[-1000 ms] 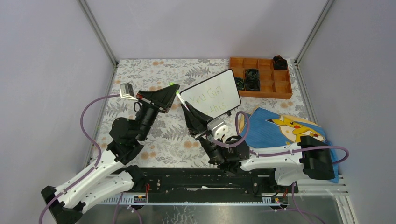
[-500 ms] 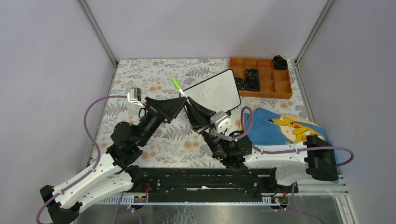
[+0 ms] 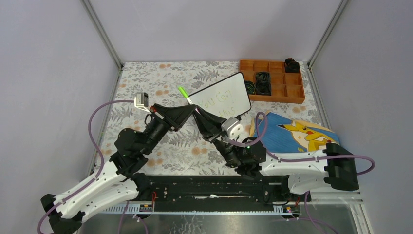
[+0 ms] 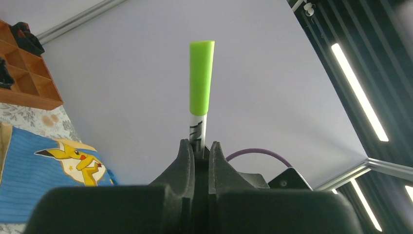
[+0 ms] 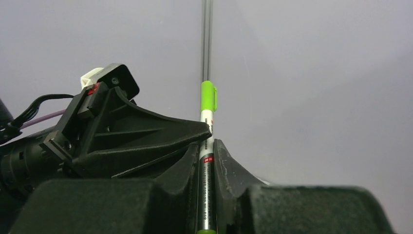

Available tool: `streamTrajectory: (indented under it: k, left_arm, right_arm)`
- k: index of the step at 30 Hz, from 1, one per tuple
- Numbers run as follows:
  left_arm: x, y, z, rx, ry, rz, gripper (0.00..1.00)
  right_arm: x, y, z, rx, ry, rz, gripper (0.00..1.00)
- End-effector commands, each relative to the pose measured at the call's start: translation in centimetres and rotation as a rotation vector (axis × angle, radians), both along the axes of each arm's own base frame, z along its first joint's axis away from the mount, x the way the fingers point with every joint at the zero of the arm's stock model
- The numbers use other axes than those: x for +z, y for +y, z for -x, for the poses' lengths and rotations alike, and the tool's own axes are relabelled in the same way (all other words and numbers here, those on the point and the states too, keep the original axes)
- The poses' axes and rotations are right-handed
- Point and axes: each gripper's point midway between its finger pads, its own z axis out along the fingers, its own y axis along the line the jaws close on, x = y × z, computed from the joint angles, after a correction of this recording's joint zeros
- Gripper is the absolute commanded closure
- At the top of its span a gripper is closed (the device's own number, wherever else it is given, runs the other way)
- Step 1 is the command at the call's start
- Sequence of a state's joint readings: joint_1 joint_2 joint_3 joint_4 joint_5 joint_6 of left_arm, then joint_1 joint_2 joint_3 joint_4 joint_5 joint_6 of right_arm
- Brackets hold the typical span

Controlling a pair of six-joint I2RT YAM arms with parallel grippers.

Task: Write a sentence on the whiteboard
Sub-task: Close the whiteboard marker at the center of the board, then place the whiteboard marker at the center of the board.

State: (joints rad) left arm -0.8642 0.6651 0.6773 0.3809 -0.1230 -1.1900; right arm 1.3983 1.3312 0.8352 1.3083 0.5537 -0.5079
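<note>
A capped green marker (image 4: 201, 78) is being pinched by the jaws of the left gripper (image 4: 199, 146) and the right gripper (image 5: 207, 147), just left of the whiteboard (image 3: 238, 83).

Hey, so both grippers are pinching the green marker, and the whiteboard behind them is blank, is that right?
Not quite. The whiteboard is not blank: the top external view shows a green handwritten sentence on it. The rest stands: the left gripper and the right gripper both pinch the green marker.
</note>
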Motion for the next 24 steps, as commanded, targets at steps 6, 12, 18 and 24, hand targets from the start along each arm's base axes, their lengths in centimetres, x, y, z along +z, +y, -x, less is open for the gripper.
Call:
streamTrajectory:
  k: [6,12,18,24]
  left_arm:
    - [-7.6,2.4,-2.6,0.209,0.162,-0.273,1.00]
    - [-16.1,5.4,-3.6,0.355,0.373,-0.497,1.00]
    - [-23.1,6.8,-2.6,0.373,0.541,-0.625,1.00]
    - [-28.4,7.5,-2.2,0.395,0.655,-0.725,1.00]
  right_arm:
    - [-3.1,-1.0,1.1,0.108,0.166,0.077,0.29]
    - [-8.5,-4.0,0.9,0.069,0.312,0.179,0.13]
    - [-13.2,-7.6,0.7,0.005,0.445,0.222,0.12]
    - [-16.5,-10.2,0.3,-0.066,0.546,0.219,0.12]
